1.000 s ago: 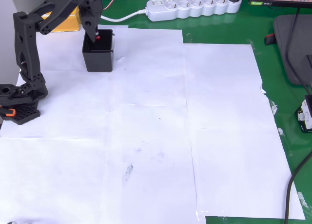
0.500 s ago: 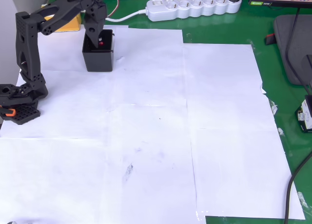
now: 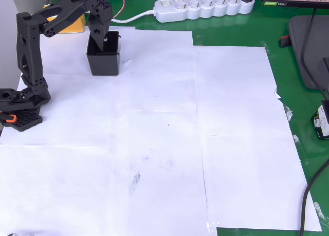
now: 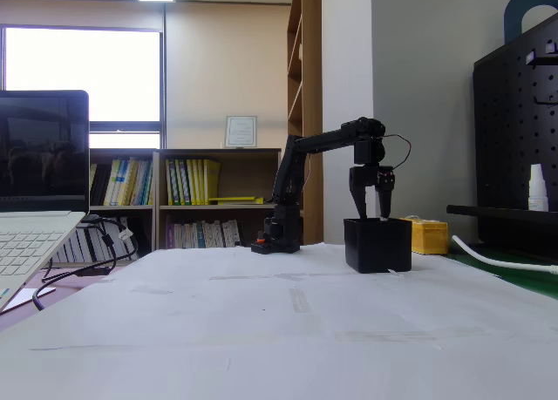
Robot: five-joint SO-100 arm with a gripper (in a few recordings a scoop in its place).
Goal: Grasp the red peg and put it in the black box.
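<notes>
The black box stands on white paper at the back left of the overhead view, and it also shows in the fixed view. My gripper hangs straight down over the box's opening, its tips at rim height. In the fixed view the gripper stands open, with a clear gap between its two fingers and nothing in it. The red peg is hidden; I see no red inside the box or between the fingers.
A yellow box lies just behind the arm. A white power strip runs along the far edge. The arm's base sits at the left edge. White paper sheets cover the green table. A laptop stands at the left of the fixed view.
A second ago the red peg showed at the fingertips over the box. Half a second ago it showed lower, inside the box. Now it is out of sight and the gripper holds still.
</notes>
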